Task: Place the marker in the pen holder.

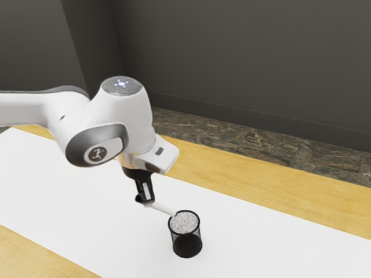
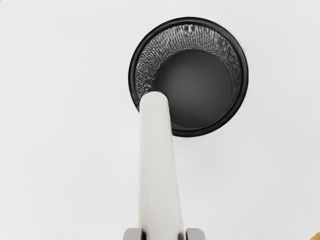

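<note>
Dark grey walls [image 1: 243, 58] back a yellowish wooden table [image 1: 261, 185] bearing a white sheet [image 1: 87, 191]. We see the white cylindrical marker [image 1: 164, 208] tilted, its far end over the rim of the black mesh pen holder [image 1: 186, 243]; contact is unclear. Our black two-finger gripper [image 1: 145, 201] pinches the marker, below the white arm [image 1: 130, 113].

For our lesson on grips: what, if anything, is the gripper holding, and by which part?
The gripper holds the marker by the end farther from the pen holder.
</note>
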{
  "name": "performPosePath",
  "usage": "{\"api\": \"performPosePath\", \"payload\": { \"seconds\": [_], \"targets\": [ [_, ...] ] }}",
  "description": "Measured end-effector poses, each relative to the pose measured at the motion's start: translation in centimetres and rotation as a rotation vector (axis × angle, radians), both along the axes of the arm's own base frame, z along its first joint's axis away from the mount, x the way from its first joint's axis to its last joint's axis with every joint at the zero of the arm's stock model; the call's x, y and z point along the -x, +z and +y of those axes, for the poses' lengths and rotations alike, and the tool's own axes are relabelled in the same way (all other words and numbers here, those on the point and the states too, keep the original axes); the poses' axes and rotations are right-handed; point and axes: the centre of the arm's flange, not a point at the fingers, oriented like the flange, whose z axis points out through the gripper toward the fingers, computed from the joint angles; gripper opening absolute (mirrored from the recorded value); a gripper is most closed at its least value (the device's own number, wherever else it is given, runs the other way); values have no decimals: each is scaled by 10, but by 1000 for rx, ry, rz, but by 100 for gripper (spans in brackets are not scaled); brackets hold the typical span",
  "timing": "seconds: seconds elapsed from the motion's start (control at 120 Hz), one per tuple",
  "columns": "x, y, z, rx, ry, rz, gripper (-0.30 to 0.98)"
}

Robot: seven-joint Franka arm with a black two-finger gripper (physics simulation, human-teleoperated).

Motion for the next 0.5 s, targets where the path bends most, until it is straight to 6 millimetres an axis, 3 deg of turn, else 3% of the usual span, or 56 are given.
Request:
{"api": "performPosePath", "payload": {
  "seconds": [0.075,0.142,0.275,0.358,0.442,0.475,0.5],
  "targets": [
    [5,0,-18,0,-9,9,-2],
    [-5,-3,-32,7,-4,29,-2],
    [-27,-42,-44,2,29,116,-1],
    [-41,-55,-58,10,33,139,3],
    [-47,-57,-68,16,32,144,22],
    [-53,-46,-73,28,35,127,29],
    [-60,-26,-77,50,44,103,33]
  ]
}}
